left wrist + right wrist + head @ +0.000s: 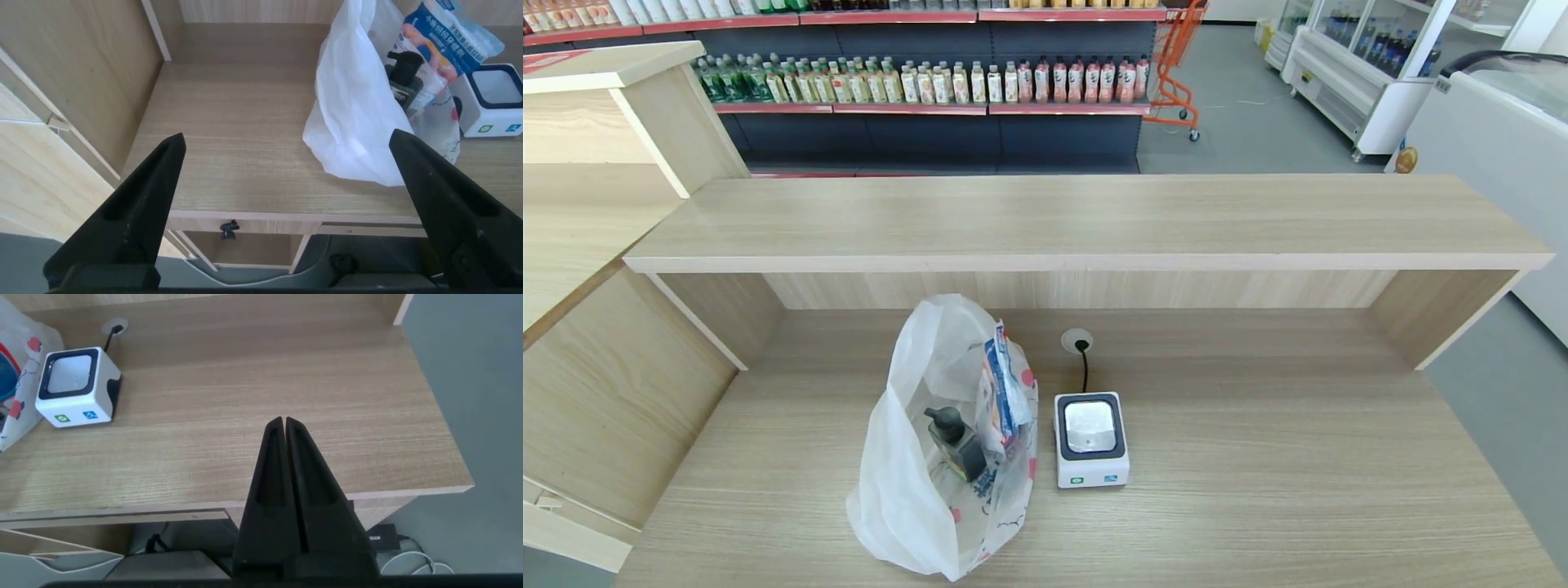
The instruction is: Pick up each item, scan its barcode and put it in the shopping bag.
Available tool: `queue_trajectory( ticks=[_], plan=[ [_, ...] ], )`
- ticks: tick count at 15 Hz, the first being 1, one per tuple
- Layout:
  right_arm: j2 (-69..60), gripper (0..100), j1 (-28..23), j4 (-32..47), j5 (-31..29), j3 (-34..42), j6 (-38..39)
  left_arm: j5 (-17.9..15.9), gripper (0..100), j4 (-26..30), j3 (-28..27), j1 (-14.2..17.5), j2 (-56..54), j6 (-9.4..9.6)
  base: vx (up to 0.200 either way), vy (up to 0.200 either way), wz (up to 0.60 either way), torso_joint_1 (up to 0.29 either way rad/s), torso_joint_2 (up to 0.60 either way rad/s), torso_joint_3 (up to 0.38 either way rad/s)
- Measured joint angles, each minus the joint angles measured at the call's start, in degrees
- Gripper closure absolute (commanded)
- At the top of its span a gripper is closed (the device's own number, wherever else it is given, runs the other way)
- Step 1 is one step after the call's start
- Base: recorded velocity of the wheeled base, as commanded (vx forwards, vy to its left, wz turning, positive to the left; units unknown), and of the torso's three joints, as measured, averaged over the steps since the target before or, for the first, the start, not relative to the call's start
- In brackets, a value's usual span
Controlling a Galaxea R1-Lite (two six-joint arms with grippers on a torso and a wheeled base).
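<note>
This is a supermarket checkout: shelves [915, 109] of bottled drinks, an orange shopping trolley [1176, 61] and glass-fronted chillers [1347, 94] stand behind a wooden counter [1258, 457] bearing a barcode scanner [1091, 439].

Light wood counter [1258, 457] with raised ledge [1086, 220]; drink shelves [923, 82] at 11 o'clock, glass fridges [1372, 73] at 1, grey floor [1241, 139].

My left gripper [288, 137]: two matte black fingers [135, 212], broad at the root, tapering wedge-like to narrow tips; my right gripper [283, 423]: identical black tapered fingers [268, 498], smooth-faced, unmarked.
</note>
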Motion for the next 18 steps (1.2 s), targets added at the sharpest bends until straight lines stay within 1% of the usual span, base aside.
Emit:
queue_trajectory(
  ticks=[18],
  plan=[
    [0.0,100,0.0,0.0,0.0,0.0,0.1,0.0,0,0.0,0.0,0.0,0.0,-0.02,0.000,0.000,0.00,0.000,0.00,0.000]
  ],
)
